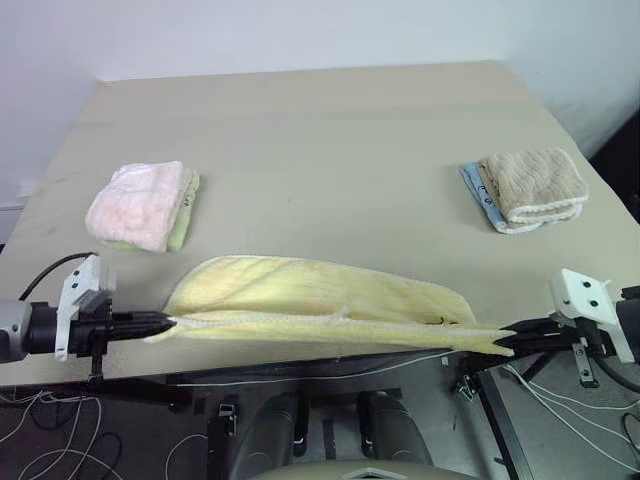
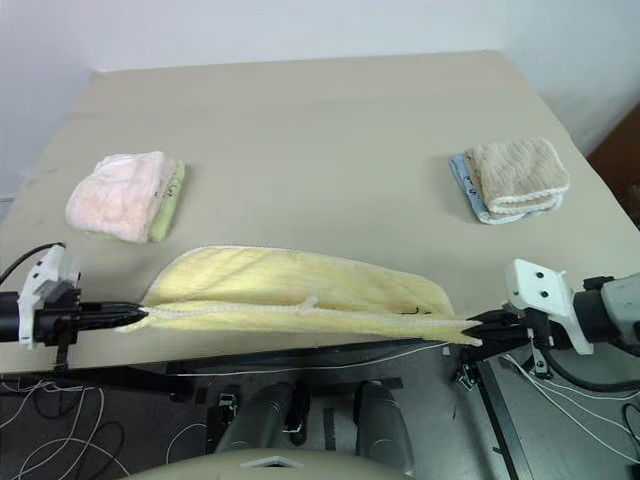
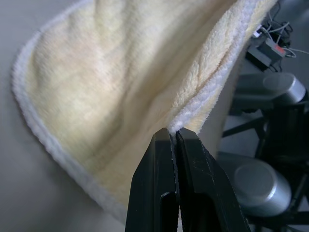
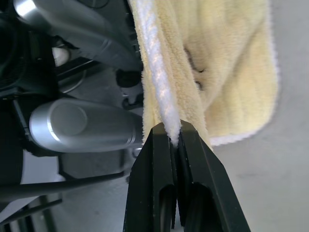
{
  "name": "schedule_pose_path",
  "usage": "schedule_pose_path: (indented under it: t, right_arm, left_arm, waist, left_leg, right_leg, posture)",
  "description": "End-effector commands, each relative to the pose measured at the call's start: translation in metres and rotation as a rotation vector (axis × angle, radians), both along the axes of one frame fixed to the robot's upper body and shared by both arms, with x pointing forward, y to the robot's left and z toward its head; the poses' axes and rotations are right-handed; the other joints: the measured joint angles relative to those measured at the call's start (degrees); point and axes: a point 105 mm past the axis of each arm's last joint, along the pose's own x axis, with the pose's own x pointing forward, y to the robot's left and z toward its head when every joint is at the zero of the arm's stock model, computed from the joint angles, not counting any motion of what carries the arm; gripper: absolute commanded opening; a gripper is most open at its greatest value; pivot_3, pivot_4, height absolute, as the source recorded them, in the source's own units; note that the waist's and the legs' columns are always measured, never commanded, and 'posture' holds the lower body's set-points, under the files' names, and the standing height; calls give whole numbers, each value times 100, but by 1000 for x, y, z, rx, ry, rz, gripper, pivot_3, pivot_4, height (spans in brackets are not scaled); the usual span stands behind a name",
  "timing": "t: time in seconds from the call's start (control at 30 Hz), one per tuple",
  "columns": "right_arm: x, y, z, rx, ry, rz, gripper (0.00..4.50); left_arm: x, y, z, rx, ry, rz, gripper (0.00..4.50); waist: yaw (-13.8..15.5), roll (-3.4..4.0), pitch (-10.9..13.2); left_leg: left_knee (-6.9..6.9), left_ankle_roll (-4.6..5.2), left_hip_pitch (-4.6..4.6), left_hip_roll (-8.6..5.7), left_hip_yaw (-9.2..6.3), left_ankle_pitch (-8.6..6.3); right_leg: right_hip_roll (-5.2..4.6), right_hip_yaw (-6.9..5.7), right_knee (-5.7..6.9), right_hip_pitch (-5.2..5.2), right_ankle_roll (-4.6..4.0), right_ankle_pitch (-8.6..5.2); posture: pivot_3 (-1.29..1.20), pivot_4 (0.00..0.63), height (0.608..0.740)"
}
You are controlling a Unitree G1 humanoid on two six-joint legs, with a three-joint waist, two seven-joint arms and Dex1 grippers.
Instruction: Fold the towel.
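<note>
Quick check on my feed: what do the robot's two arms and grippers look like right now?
Both match: left gripper and right gripper have slim black jaws tapering to a point, each behind a white angular bracket on a black wrist. The forearms are grey metal; thin black cables loop near the wrists.

beige table (image 1: 330, 150) against white wall (image 1: 300, 30); cables (image 1: 40, 420) on floor.

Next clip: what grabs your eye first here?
The pale yellow towel, stretched taut along the table's near edge between the left end effector and right end effector, each shut on a corner. Behind it lie a folded pink towel far left and a beige-brown towel far right.
</note>
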Motion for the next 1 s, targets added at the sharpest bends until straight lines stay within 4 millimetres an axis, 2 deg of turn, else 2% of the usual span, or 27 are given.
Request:
schedule_pose_path:
  t: [0.03,0.23,0.3,0.4,0.5,0.73,0.9,1.0]
  right_arm:
    - [14,-11,6,11,-59,-71,0]
    - [39,-12,4,54,-116,-113,0]
    - [46,-20,-4,53,-122,-136,0]
    - [52,-22,-12,59,-121,-133,0]
    - [54,-19,-18,59,-116,-122,0]
    - [58,-14,-23,68,-118,-127,0]
    - [56,-9,-22,79,-103,-119,0]
    - [50,-9,-17,72,-88,-101,0]
  left_arm:
    - [9,11,5,5,-18,35,18]
    - [44,10,11,40,-133,12,18]
    - [58,8,16,59,-204,0,18]
    - [79,7,27,11,-250,33,18]
    - [89,9,24,30,-253,36,18]
    - [87,8,8,14,-154,-4,18]
    - [80,9,5,-21,-113,-9,18]
    - [68,11,1,-13,-67,-40,18]
  waist:
    - [-5,-1,0]
    - [6,0,-1]
    - [15,-2,-2]
    - [24,-5,-4]
    - [4,-5,-4]
    - [-10,-4,-4]
    - [-3,-4,-4]
    - [-7,-4,-4]
  left_leg:
    - [0,0,0,0,0,0]
    - [1,0,0,0,0,1]
    - [3,0,0,-1,0,1]
    - [8,0,-2,-2,0,1]
    - [11,1,-3,-2,0,2]
    - [16,10,-1,-2,0,9]
    - [35,3,-1,-2,-2,3]
    - [41,3,-2,-2,-3,2]
  right_leg:
    - [0,0,0,0,0,0]
    - [1,-1,3,-3,1,1]
    - [1,-3,2,-1,1,2]
    - [1,-5,2,1,4,5]
    - [4,-6,11,-2,23,16]
    - [7,-5,29,-6,27,17]
    - [5,-5,37,1,23,15]
    - [5,-5,43,2,23,15]
  posture:
    - [0,150,740]
    - [0,150,740]
    - [0,150,740]
    - [0,150,740]
    - [0,150,740]
    - [0,150,740]
    - [0,150,740]
    - [0,150,740]
